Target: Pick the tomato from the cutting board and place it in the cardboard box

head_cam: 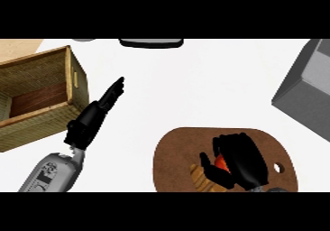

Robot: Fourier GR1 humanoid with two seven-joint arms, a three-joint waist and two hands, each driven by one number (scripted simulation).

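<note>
A round brown cutting board [177,153] lies at the lower right of the head view. My right hand [240,158] is over it with fingers and thumb curled round the red tomato [222,163], of which only a small patch shows. The cardboard box [36,97] stands open at the left, its brown floor visible. My left hand [94,115] rests open beside the box's right wall, fingers straight and pointing up and to the right.
A grey box-like object [307,92] fills the right edge. A grey object with a black rim [151,43] sits at the top centre. A pale striped item [202,178] lies on the board under the right hand.
</note>
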